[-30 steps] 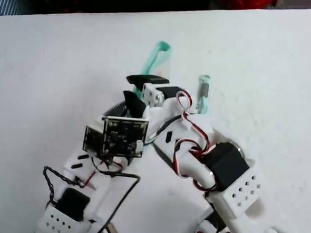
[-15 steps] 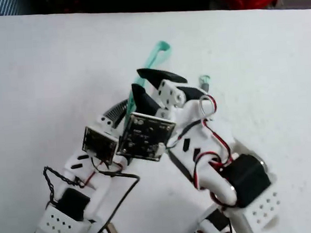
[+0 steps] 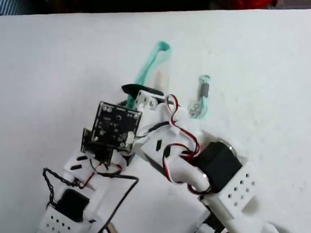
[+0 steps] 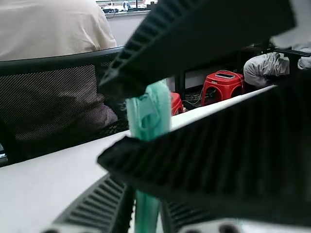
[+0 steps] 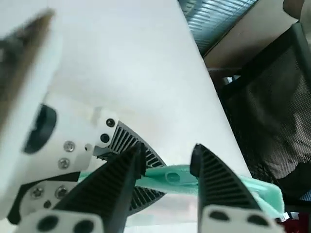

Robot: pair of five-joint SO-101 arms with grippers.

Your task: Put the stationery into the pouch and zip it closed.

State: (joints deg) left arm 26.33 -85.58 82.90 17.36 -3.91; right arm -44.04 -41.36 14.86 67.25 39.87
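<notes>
A clear pouch [image 3: 151, 64] with a teal zip edge lies at the table's middle, running up and away from both arms. In the left wrist view my left gripper [image 4: 146, 116] is shut on the pouch's teal edge [image 4: 148, 114], pinched between its ribbed black fingers. My right gripper [image 5: 167, 165] hangs just over the same teal strip [image 5: 243, 189], open, with the zip's slider [image 5: 172, 175] in the gap between its fingertips. From above, the right gripper [image 3: 138, 94] sits at the pouch's near end, with the right arm's wrist covering the left gripper. A small clear-and-teal stationery piece [image 3: 199, 100] lies to the right of the pouch.
The left arm [image 3: 69, 169] comes in from the lower left and the right arm [image 3: 222, 170] from the lower right, wrists crowded together. White tabletop [image 3: 47, 75] stretches all around. Past the far table edge are dark chairs and a red stool [image 4: 221, 82].
The right arm swung right, then back left and down onto the pouch's near end. Its jaws, spread wide half a second ago, are now narrower. The left arm stayed put.
</notes>
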